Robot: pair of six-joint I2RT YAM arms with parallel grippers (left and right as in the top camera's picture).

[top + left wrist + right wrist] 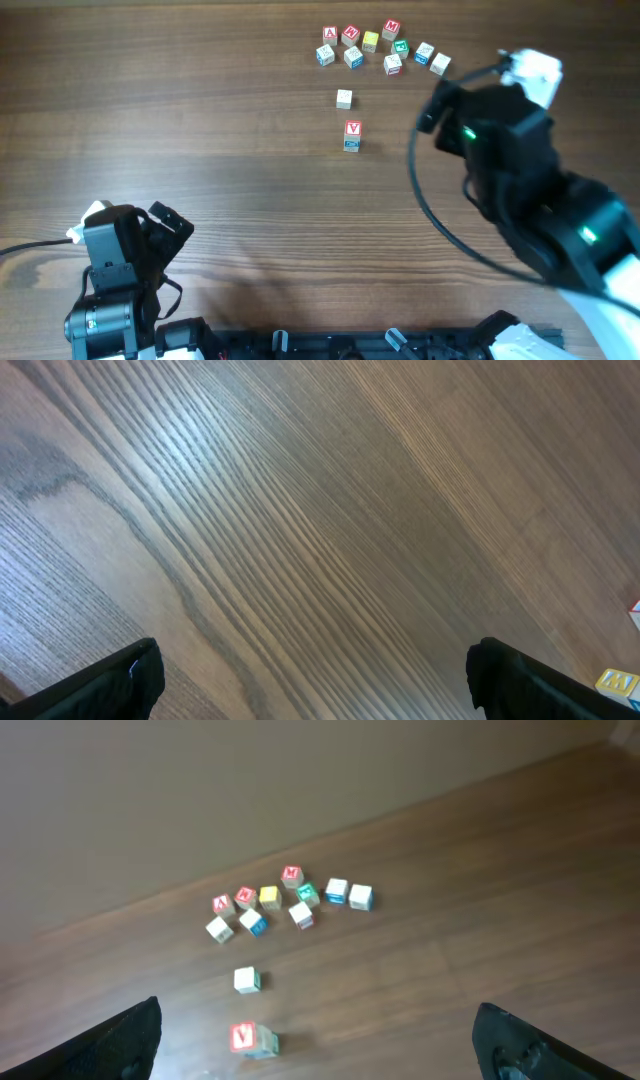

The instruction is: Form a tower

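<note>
With left fingers and right fingers wide apart, empty, reach past tower, low between right fingers, off-centre, to lone cube just beyond; grip squarely, set centred on top.

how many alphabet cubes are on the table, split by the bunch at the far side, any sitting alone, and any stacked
cubes in the far cluster: 10
lone whitish cube: 1
cubes stacked in the tower: 2
total: 13 cubes
</note>
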